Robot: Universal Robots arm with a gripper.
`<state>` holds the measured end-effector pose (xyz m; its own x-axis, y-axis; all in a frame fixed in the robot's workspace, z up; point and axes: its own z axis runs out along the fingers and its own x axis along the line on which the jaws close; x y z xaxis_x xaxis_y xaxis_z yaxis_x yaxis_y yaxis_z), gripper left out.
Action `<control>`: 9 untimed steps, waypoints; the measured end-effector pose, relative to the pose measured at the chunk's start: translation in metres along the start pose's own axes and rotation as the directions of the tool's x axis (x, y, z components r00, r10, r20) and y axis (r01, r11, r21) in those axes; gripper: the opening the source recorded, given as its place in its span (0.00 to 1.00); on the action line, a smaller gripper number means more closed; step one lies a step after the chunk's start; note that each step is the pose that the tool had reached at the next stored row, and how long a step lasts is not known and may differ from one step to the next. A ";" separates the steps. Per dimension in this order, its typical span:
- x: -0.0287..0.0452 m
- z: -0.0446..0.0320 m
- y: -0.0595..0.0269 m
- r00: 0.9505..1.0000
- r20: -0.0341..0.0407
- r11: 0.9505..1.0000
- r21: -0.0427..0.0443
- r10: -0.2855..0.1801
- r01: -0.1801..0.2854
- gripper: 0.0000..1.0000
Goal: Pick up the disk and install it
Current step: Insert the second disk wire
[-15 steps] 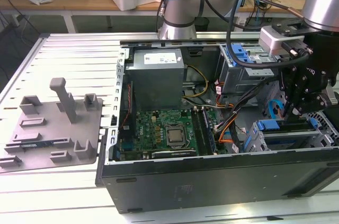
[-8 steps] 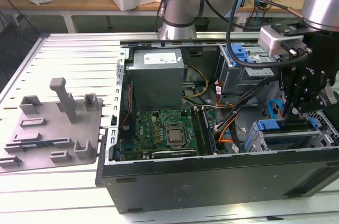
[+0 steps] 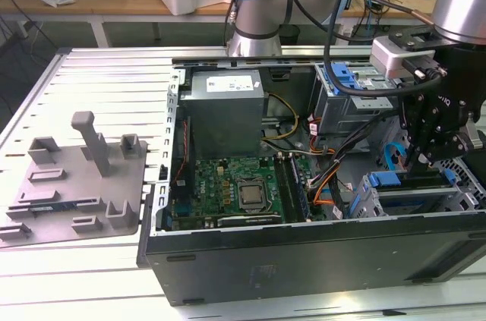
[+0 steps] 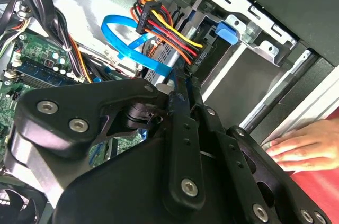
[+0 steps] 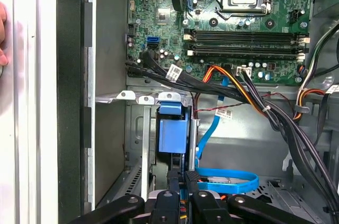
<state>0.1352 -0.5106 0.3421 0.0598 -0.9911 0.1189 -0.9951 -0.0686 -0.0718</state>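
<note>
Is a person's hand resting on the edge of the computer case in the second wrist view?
No, a person's hand lies with its fingers on the edge of the table, clear of the computer case.

An open computer case (image 3: 304,253) lies on the table (image 3: 83,291), exposing a green motherboard (image 3: 228,188) with its processor socket (image 3: 250,194) and a grey power supply (image 3: 225,112) beyond it. To the exterior view's left of the case sits a grey fixture plate (image 3: 76,184) with upright posts. A blue flat cable (image 5: 228,181) loops near a multicoloured wire bundle (image 4: 169,30).
</note>
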 end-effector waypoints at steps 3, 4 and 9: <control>0.0002 -0.0017 -0.0001 1.000 0.000 1.000 0.000 0.000 0.000 0.16; 0.0003 -0.0023 -0.0002 1.000 0.000 1.000 0.000 0.000 0.000 0.16; 0.0004 -0.0025 -0.0002 1.000 0.000 1.000 0.000 0.000 0.000 0.16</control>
<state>0.1352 -0.5107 0.3446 0.0598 -0.9911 0.1189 -0.9950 -0.0687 -0.0718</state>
